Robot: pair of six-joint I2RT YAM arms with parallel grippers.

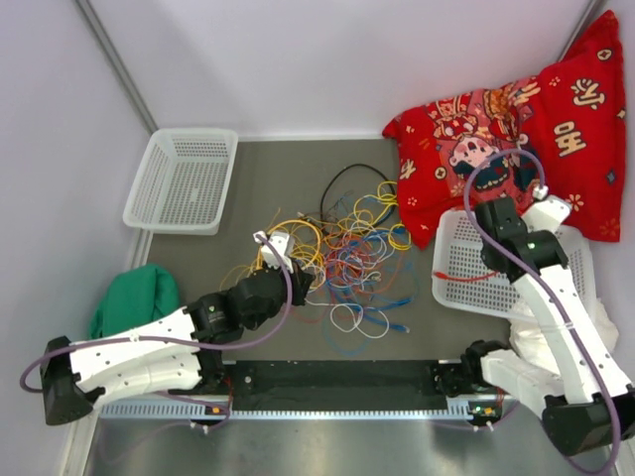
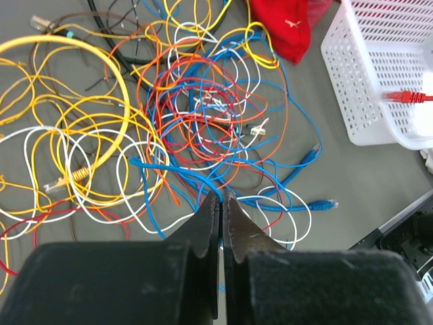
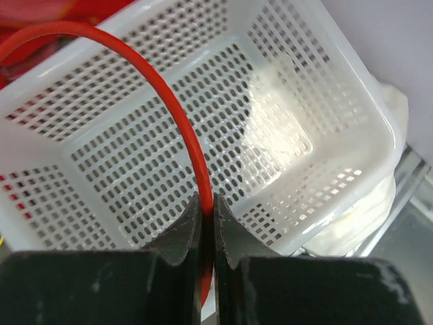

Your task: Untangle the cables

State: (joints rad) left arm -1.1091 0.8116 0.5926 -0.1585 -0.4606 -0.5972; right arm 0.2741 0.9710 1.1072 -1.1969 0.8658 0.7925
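red cable point(image 3: 179, 115) is pinched between the clenched jaws of the right gripper point(image 3: 208, 203), arching up over the white basket point(image 3: 325, 101) on the right side of the counter point(image 1: 288, 178). the rest of the cables point(image 1: 347, 248) lie in 1 loose tangle of yellow, orange, blue, white and black at the middle of the counter, just left of that basket. the left gripper point(image 2: 221, 203) hovers at the near edge of the tangle, jaws pressed together with a blue cable between them.

to do this well, i would lower the red cable until its loop sits inside the basket walls. let go only then, and watch that no end hangs over the rim toward the pile. the left arm is best kept off the other strands meanwhile.

writing: the red cushion point(image 1: 516, 129) behind the basket carries yellow chinese characters, too small to read. red fabric point(image 2: 292, 24) beside the basket shows a small white mark like a leaping cat, with no legible name.
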